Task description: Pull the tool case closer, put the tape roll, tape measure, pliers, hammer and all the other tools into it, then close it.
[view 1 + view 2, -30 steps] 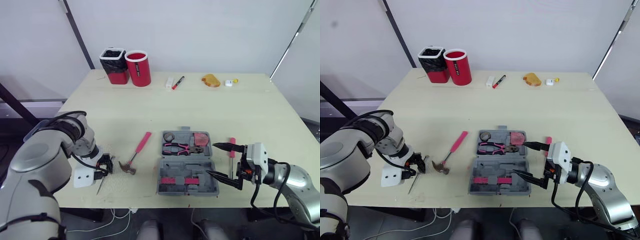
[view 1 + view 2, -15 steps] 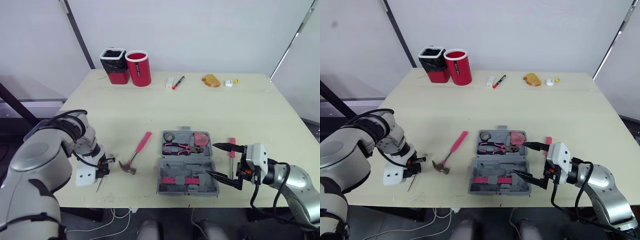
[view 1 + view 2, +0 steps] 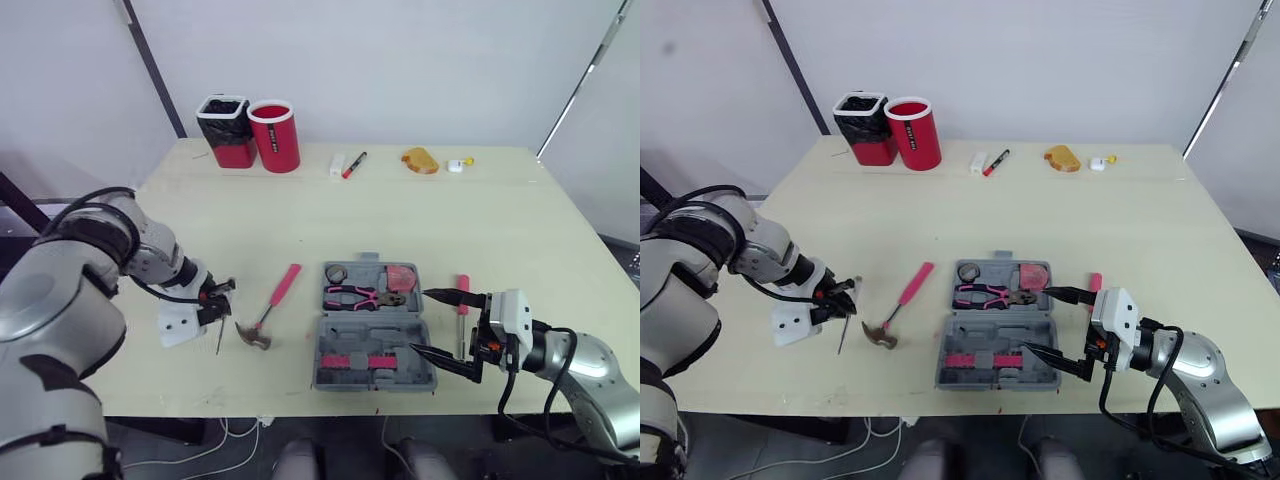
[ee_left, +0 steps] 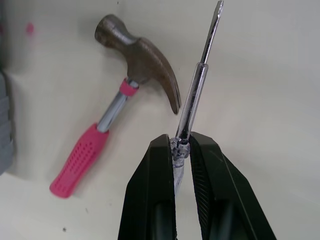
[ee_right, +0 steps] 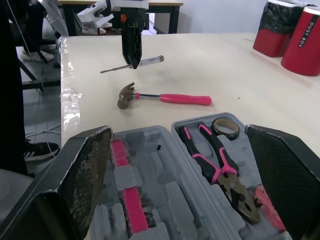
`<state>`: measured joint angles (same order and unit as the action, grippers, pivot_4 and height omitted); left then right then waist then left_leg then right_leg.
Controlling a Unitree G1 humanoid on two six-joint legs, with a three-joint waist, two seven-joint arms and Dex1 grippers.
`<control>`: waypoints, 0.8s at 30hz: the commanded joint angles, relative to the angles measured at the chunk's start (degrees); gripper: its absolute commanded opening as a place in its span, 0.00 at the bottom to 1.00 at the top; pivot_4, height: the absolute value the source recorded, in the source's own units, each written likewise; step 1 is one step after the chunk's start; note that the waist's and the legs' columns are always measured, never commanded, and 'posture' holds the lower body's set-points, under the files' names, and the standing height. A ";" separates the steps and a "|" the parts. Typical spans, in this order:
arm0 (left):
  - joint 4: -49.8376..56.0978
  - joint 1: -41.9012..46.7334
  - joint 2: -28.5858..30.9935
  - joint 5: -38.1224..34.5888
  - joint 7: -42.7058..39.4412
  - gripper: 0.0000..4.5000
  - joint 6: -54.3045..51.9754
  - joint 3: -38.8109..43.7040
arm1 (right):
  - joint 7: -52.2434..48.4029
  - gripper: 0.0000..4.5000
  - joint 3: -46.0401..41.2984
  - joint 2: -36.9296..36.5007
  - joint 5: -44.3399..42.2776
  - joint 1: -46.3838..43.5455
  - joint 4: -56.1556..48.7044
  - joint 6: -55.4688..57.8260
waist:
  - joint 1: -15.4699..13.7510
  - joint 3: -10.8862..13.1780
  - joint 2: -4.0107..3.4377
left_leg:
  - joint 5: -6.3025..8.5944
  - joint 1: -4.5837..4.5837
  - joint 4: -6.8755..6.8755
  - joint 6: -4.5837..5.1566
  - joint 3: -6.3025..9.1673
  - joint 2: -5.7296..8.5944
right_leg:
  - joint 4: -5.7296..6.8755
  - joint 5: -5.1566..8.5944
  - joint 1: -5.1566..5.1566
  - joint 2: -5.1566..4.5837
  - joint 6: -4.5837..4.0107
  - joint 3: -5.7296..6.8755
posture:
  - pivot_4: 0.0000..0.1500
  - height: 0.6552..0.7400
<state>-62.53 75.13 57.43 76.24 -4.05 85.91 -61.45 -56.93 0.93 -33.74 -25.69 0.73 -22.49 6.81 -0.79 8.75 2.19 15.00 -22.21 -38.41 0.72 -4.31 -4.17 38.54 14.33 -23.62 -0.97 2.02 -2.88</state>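
The left gripper is clamping down hard on a screwdriver. Both black fingers are pinching it right where the clear handle meets the metal shaft. The flat tip is pointing out past the fingertips, toward the near edge of the table. That is all happening at the left side of the table, just beside the hammer. The hammer is lying flat, with its steel head nearest the gripper and its pink handle angling away toward the tool case.

The case is sitting open near the front edge, right of centre, with its lid laid flat. The pink-handled pliers are resting across the far half. The tape roll is tucked into the far-left corner. A pinkish-red item is filling the far-right pocket, and I cannot tell what it is.

The right gripper is hovering at the case's right side. Its fingers are spread wide and gripping nothing. A pink-handled tool is lying on the table just right of the case, between those spread fingers.
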 commanded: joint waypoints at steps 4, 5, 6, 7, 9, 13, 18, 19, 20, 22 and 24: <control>-0.39 -3.79 0.59 -7.34 -4.30 0.00 -7.36 7.28 | 0.10 1.00 0.02 0.20 -0.31 -0.14 -1.04 -1.09 | -0.08 0.00 0.00 | 0.00 -0.01 -0.02 0.00 0.02 0.00 | 0.04 0.00 0.00 0.00 0.00 0.04 | 1.00 1.00; -1.58 -4.83 0.20 -10.06 -6.12 0.00 -8.10 8.89 | 0.13 1.00 0.00 0.21 -0.30 -0.07 -1.09 -1.09 | -0.08 0.00 0.00 | 0.00 -0.02 -0.03 0.00 0.02 0.00 | 0.03 0.00 0.00 0.00 0.00 0.05 | 1.00 1.00; -1.90 -5.85 0.00 -11.82 -7.11 0.00 -9.28 10.08 | 0.17 1.00 -0.02 0.22 -0.27 0.01 -1.12 -1.10 | -0.04 -0.01 -0.01 | 0.00 -0.02 -0.03 0.00 0.03 0.00 | 0.03 0.00 0.00 0.00 0.00 0.05 | 1.00 1.00; -2.71 -6.97 -0.34 -14.41 -8.70 0.00 -9.89 11.52 | 0.23 1.00 -0.04 0.22 -0.20 0.10 -1.17 -1.13 | -0.02 -0.01 -0.03 | 0.00 -0.01 -0.02 0.00 0.00 0.00 | 0.02 0.00 0.00 0.00 0.00 0.03 | 1.00 1.00; -4.14 -9.39 -1.02 -20.91 -12.93 0.00 -11.27 15.25 | 0.42 1.00 -0.07 0.27 -0.18 0.20 -1.30 -1.09 | 0.03 -0.01 -0.02 | 0.00 0.02 -0.02 0.00 0.00 -0.01 | 0.10 0.00 -0.02 0.00 0.00 0.04 | 1.00 1.00; -3.97 -13.99 -1.58 -33.04 -23.50 0.00 -14.60 21.58 | 0.59 1.00 -0.11 0.33 -0.23 0.34 -1.46 -1.06 | 0.06 -0.01 -0.02 | 0.00 0.03 -0.03 -0.01 0.00 -0.01 | 0.22 0.01 -0.06 0.01 -0.01 0.04 | 1.00 1.00; 3.06 -24.24 -1.83 -56.18 -42.84 0.00 -27.63 31.87 | 0.65 1.00 -0.18 0.42 -0.53 0.22 -1.38 -1.06 | 0.10 -0.01 -0.03 | 0.00 0.05 -0.03 -0.01 -0.01 -0.01 | 0.25 0.01 -0.06 0.02 -0.02 0.02 | 1.00 1.00; 5.78 -26.26 -1.70 -59.97 -46.12 0.00 -30.79 33.45 | 0.64 1.00 -0.21 0.42 -0.60 0.20 -1.34 -1.08 | 0.15 -0.01 -0.04 | 0.00 0.06 -0.03 -0.01 -0.01 -0.02 | 0.26 0.01 -0.06 0.02 -0.02 0.02 | 1.00 1.00; 10.01 -29.30 -1.31 -64.98 -49.68 0.00 -35.94 35.60 | 0.64 1.00 -0.27 0.43 -0.64 0.19 -1.26 -1.15 | 0.19 -0.01 -0.05 | 0.00 0.06 -0.02 -0.01 -0.01 -0.02 | 0.28 0.01 -0.06 0.01 -0.02 0.02 | 1.00 1.00; 19.88 -35.81 -0.07 -74.07 -55.10 0.00 -48.22 40.01 | 0.73 1.00 -0.47 0.45 -0.68 0.23 -1.12 -1.31 | 0.21 0.00 -0.06 | 0.00 0.05 -0.03 -0.01 -0.01 -0.05 | 0.30 0.01 -0.09 0.01 -0.03 0.02 | 1.00 1.00; 29.06 -41.54 1.52 -79.69 -57.49 0.00 -59.24 43.91 | 0.84 1.00 -0.71 0.43 -0.75 0.31 -1.06 -1.45 | 0.47 0.01 -0.06 | 0.00 0.02 -0.03 -0.01 0.00 -0.05 | 0.33 0.02 -0.12 0.01 -0.03 0.01 | 1.00 1.00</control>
<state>-39.07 33.83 57.04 2.12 -59.30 34.10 -21.28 -56.22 1.38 -33.29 -25.68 1.18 -22.36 6.20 -0.33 8.75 2.13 15.00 -22.22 -38.44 0.71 -4.29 -4.25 38.86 14.34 -23.79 -0.96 1.98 -2.87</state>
